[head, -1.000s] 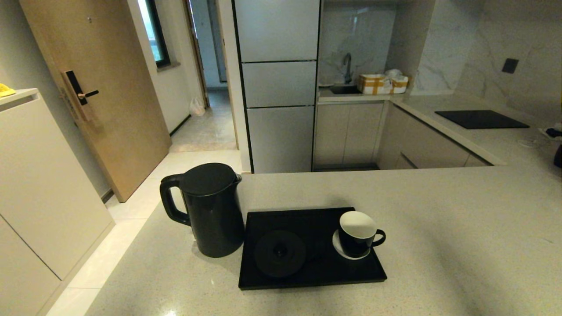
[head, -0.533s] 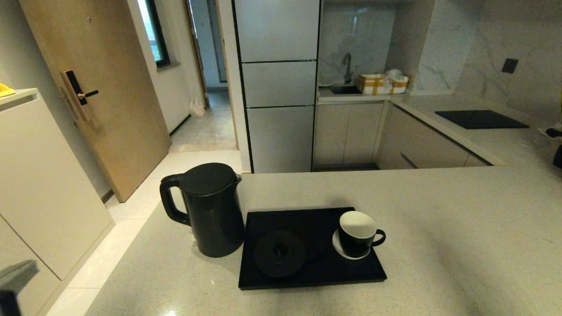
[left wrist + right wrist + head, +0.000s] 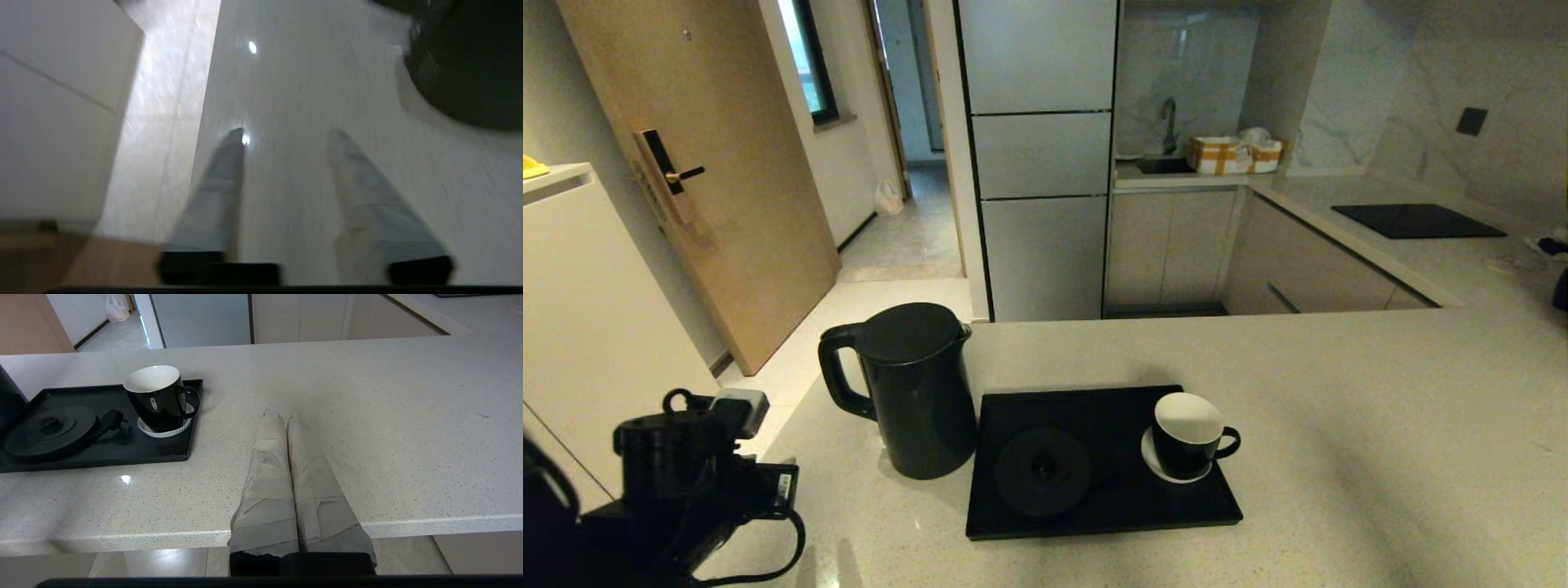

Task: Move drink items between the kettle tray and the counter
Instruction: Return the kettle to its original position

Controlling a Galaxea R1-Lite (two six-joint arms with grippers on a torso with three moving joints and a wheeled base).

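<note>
The tall black kettle point(image 3: 915, 392) stands on the beige counter point(image 3: 1339, 425), just off the left end of the black tray point(image 3: 1111, 408). The black cup point(image 3: 1186, 437) with a white inside sits on a white saucer point(image 3: 1150, 462) at the tray's right end. My left arm point(image 3: 686, 474) is low at the counter's left front corner. Its gripper point(image 3: 286, 134) is open and empty over bare counter, with the kettle point(image 3: 470, 69) off to one side. My right gripper point(image 3: 282, 412) is shut and empty at the counter's near edge, right of the cup point(image 3: 155, 398).
The round black kettle base point(image 3: 1043, 472) lies in the tray's left half, with its plug point(image 3: 112, 416) beside the saucer. A black cooktop panel point(image 3: 1417, 220) is set in the far right counter. The counter's left edge drops to the floor beside the kettle.
My left arm has come up into the head view at the lower left, towards the counter corner. The kettle, cup and tray have not moved.
</note>
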